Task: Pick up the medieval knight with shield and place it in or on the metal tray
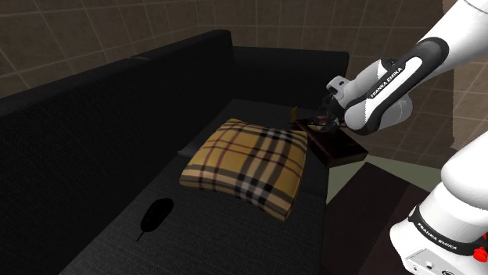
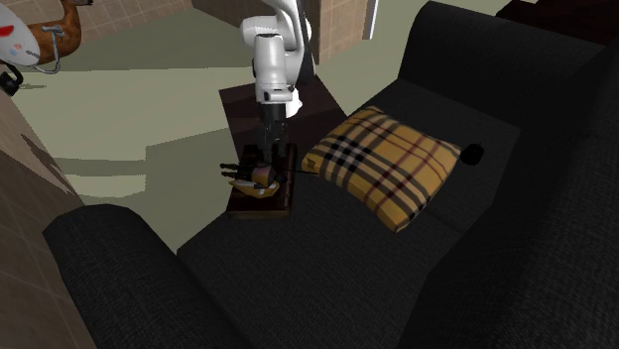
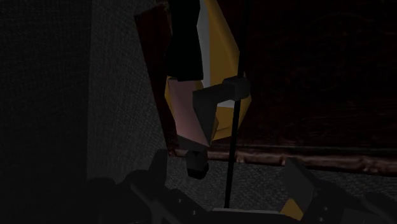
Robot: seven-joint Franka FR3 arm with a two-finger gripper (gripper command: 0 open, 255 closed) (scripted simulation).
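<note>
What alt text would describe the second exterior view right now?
The black gripper hangs directly above the yellow and black knight, which is over a dark tray at the black sofa's seat edge. A tan plaid cushion lies on the seat beside the tray.

The cushion [image 1: 246, 164] is tan plaid crossed with black, white and red lines. The sofa [image 1: 86, 156] is black, the tray [image 2: 268, 206] dark reddish-brown, the knight [image 2: 260, 179] yellow and black.
</note>
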